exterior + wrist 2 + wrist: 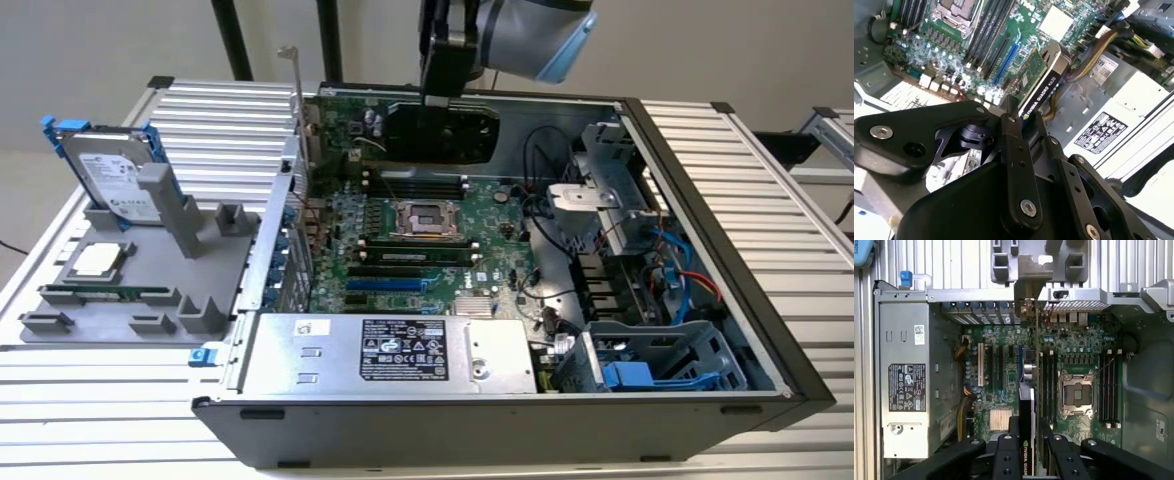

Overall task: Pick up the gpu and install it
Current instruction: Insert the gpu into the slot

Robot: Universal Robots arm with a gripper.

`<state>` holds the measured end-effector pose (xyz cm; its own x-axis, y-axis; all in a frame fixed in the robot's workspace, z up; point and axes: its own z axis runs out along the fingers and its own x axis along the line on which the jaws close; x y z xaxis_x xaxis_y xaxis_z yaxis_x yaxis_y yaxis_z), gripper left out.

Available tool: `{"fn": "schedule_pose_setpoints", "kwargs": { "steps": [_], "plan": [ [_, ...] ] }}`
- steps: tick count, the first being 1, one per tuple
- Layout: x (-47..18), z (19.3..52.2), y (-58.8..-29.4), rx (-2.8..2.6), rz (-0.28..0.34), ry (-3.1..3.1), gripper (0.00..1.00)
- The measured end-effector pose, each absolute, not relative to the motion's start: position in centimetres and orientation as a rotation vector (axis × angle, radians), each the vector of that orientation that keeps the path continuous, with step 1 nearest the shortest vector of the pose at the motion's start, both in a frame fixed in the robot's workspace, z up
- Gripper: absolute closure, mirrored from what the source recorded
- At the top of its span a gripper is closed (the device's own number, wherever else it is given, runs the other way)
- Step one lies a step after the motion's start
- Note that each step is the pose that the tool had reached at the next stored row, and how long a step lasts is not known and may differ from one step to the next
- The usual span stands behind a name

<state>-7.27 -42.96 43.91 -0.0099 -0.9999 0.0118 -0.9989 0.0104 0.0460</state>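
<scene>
So, in the exterior view the gripper (441, 100) held the gpu (449, 135) upright over the far end of the motherboard (400, 250), which I judged as not seated. In the second wrist view the gripper was clamped on the card's faces, leaving its lower edge free for the blue slot (1005, 61) nearby. In the first wrist view the gpu sat edge-on between the fingers (1006, 450), roughly parallel to the slots.

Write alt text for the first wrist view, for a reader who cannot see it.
The gripper holds the gpu edge-on between its fingers, over the green motherboard inside an open computer case. A processor socket and a silver power supply lie on opposite sides of the card.
</scene>
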Motion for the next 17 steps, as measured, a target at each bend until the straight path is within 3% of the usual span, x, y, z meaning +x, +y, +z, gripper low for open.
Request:
{"fn": "schedule_pose_setpoints", "kwargs": {
  "steps": [17],
  "plan": [
    [-7.14,43.84,-42.96,2.315,-0.034,-2.061,1.00]
  ]
}}
